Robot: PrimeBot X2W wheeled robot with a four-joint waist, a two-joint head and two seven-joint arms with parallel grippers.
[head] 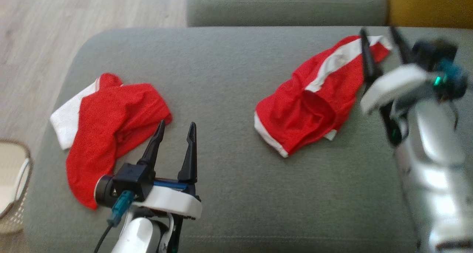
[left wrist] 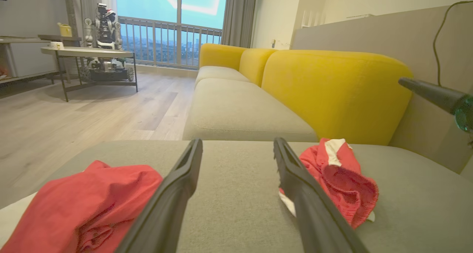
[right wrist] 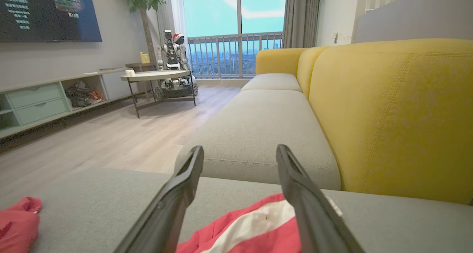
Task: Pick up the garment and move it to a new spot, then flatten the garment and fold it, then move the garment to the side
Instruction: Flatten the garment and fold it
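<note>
**Two red garments with white trim** lay crumpled and well apart on one grey seat cushion. The left garment sat near the cushion's left edge. The right garment lay toward the yellow backrest.

**Two grippers** both had their fingers spread wide and held nothing. The left gripper hovered just beside the left garment's right edge. The right gripper stood over the white-striped far end of the right garment; whether its tips touched the cloth could not be told.

**One pale basket** stood on the floor by the cushion's left side.
</note>
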